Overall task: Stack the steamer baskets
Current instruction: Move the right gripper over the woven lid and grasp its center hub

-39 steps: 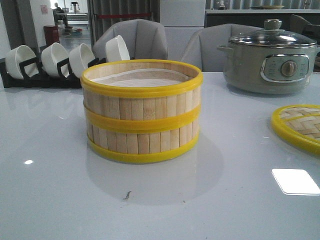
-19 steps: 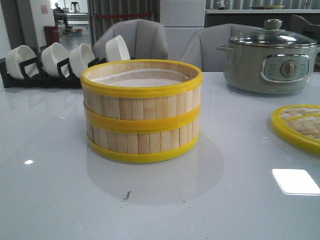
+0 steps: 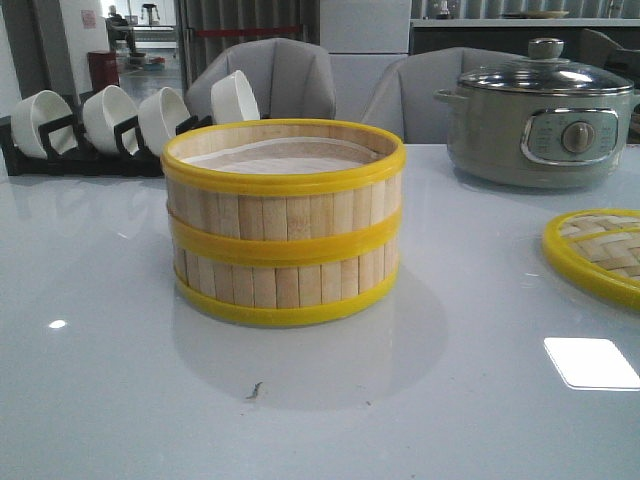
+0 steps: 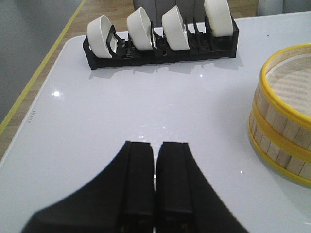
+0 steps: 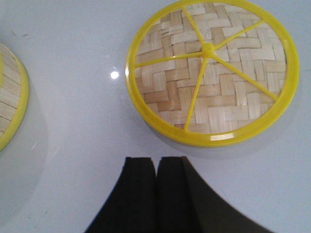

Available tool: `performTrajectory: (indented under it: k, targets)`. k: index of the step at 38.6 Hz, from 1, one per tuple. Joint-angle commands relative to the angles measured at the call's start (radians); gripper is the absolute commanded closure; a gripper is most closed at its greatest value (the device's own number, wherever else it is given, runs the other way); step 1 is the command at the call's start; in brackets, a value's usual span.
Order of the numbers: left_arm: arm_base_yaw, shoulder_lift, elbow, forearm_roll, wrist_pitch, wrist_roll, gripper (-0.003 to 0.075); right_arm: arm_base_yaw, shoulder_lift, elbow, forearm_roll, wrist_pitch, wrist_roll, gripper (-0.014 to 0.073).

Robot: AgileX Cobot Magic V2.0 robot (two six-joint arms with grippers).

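Steamer baskets stand stacked, white liner inside; both hands pressed together, empty.

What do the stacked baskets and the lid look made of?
Baskets: walls look like pale matte bamboo slats, with visible grain and seams; the glossy yellow rims are probably plastic; a white liner sits inside, material unclear. Lid: woven bamboo strips in a herringbone pattern, with a yellow rim and spokes, likely plastic.

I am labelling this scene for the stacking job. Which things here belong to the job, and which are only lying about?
Belong to the job:
- upper steamer basket
- lower steamer basket, under it

Only lying about:
- woven lid, flat on the table
- electric pot
- bowl rack with four white bowls
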State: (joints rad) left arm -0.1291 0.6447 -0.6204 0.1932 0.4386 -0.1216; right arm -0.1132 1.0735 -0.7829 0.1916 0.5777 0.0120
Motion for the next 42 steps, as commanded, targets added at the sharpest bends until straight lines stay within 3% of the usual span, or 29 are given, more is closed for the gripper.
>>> performTrajectory:
  k: [1,10,19,31,42]
  targets:
    - [-0.001,-0.001,-0.029,0.006,-0.089,-0.009,0.0633,-0.005,-0.009,-0.031,0.018,-0.046,-0.012,0.0543]
    - [-0.001,-0.001,-0.029,0.006,-0.089,-0.009,0.0633,-0.004,-0.009,-0.031,0.018,-0.016,-0.023,0.0525]
    - [-0.001,-0.001,-0.029,0.006,-0.089,-0.009,0.0633,0.014,-0.009,-0.031,0.018,-0.005,-0.123,0.0270]
    - [-0.001,-0.001,-0.029,0.006,-0.089,-0.009,0.0633,0.011,0.108,-0.068,0.017,-0.054,-0.123,0.0279]
    - [-0.001,-0.001,-0.029,0.006,-0.089,-0.009,0.0633,0.002,0.415,-0.295,0.017,-0.016,-0.123,0.0284]
